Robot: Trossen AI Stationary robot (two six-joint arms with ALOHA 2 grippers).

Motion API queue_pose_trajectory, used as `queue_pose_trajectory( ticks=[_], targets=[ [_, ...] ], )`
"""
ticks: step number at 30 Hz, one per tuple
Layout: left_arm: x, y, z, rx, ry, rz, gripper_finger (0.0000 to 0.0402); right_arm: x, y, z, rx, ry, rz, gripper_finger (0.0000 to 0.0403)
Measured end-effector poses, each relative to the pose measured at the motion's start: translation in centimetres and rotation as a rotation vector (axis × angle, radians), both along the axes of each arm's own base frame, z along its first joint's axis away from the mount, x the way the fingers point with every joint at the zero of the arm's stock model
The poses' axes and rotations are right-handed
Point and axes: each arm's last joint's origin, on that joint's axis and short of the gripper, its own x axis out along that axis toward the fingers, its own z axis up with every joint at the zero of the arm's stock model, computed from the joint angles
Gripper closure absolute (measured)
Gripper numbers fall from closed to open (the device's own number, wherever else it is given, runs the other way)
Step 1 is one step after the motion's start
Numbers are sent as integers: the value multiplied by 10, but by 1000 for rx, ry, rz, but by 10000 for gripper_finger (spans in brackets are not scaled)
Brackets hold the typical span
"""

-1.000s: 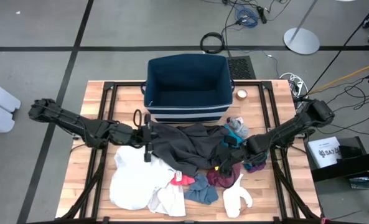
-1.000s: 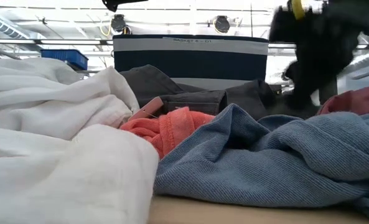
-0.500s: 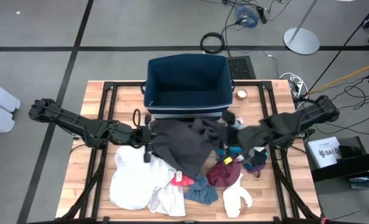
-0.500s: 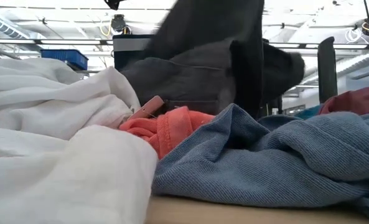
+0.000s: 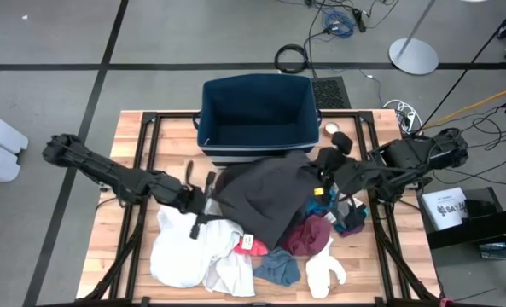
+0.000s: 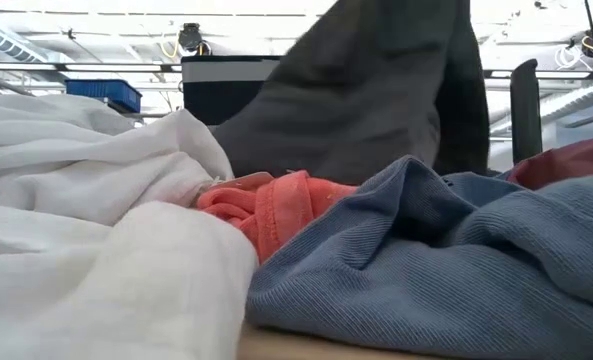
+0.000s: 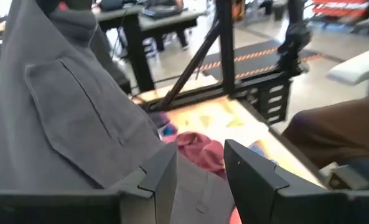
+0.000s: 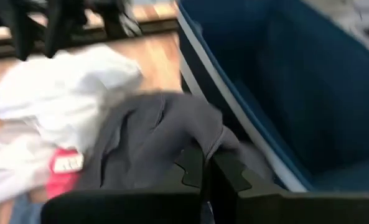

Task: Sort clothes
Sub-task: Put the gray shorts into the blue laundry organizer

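Note:
A large dark grey garment [image 5: 265,194] is raised over the pile in front of the navy striped bin [image 5: 257,119]; it also shows in the low view [image 6: 356,110]. My right gripper [image 5: 314,177] is shut on it. My left gripper [image 5: 203,205] is open at the garment's left edge, over the white garment [image 5: 184,247], with grey cloth [image 7: 78,112] beside its fingers. A red piece [image 5: 251,245], a blue-grey piece [image 5: 278,269], a maroon piece [image 5: 308,234], a teal piece [image 5: 321,205] and a white sock [image 5: 325,269] lie on the table. My right gripper pinches a bunched fold of the dark grey garment [image 8: 196,140] between its two fingers, at the garment's right far part, next to the bin's near wall. That part is lifted; the rest slopes down to the left, with its lower end on the pile.
The bin stands open at the table's far middle, its blue inside [image 8: 296,93] right beside my right gripper. A small round thing [image 5: 331,130] lies to the right of the bin. Black frame rails [image 5: 146,145] run along the table's sides.
My right gripper has gone up and toward the far edge, close to the bin, taking the dark grey garment's right part with it. The garment has risen off the pile and now slopes down. My left gripper has gone a little toward the near edge.

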Motion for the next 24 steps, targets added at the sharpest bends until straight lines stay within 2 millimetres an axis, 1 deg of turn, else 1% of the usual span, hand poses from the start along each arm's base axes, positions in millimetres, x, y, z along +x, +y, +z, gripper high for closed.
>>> queue_pose_trajectory(
  ticks=[3, 5, 6, 8, 9, 11, 13, 14, 16, 19, 21, 24],
  targets=[
    [18, -8, -19, 28, 31, 0, 261, -2, -4, -4, 8, 36, -49, 403],
    [32, -13, -32, 86, 37, 15, 261, -2, -6, -4, 9, 37, -56, 403],
    [39, -15, -37, 124, 42, 36, 261, -2, -6, -4, 10, 38, -56, 403],
    [51, -17, -40, 185, 49, 103, 261, -2, -5, -4, 30, 47, -38, 403],
    [56, -17, -37, 195, 39, 138, 261, -2, -4, -5, 51, 54, -23, 403],
    [65, -19, -23, 194, -5, 173, 261, -1, -2, -6, 87, 69, 4, 403],
    [71, -22, -9, 194, -43, 179, 261, 1, 3, -8, 103, 83, 31, 403],
    [74, -23, -4, 221, -50, 174, 261, 2, 5, -10, 103, 86, 38, 403],
    [78, -24, -2, 295, -47, 183, 261, 5, 8, -11, 106, 84, 52, 403],
    [83, -24, -2, 355, -39, 232, 261, 8, 12, -13, 107, 94, 78, 403],
    [86, -24, 1, 321, -62, 251, 261, 11, 15, -15, 103, 116, 118, 403],
    [87, -25, 5, 199, -97, 275, 261, 16, 23, -22, 119, 160, 180, 403]
  ],
)
